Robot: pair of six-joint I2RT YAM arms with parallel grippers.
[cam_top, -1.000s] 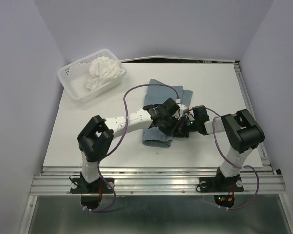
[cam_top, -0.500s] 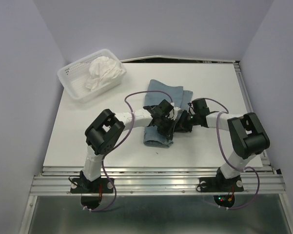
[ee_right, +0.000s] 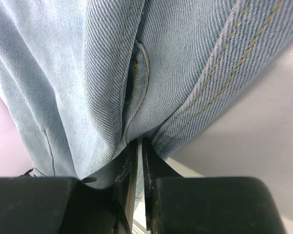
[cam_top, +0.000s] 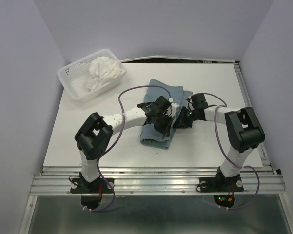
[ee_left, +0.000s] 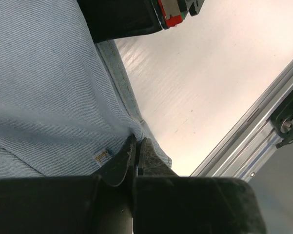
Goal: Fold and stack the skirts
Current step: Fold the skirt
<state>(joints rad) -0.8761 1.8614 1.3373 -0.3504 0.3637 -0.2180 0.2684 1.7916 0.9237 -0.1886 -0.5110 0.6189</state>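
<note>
The blue-grey skirt (cam_top: 158, 131) lies folded lengthwise in the middle of the table. My left gripper (cam_top: 162, 118) is shut on its right edge, pinching a fold of the cloth (ee_left: 63, 97) between the fingertips. My right gripper (cam_top: 178, 120) is shut on the same edge, next to the left one, with denim (ee_right: 112, 73) bunched between its fingers. The white ruffled skirt (cam_top: 103, 71) sits crumpled in the mesh basket (cam_top: 73, 83) at the far left.
The metal rail (cam_top: 156, 170) runs along the table's near edge and shows in the left wrist view (ee_left: 253, 136). The white table (cam_top: 87, 126) has bare surface left and right of the blue skirt. Purple cables loop over both arms.
Both grippers have shifted slightly away from the near edge along the skirt's right edge, still shut on the cloth. The skirt's near part has moved a little.
</note>
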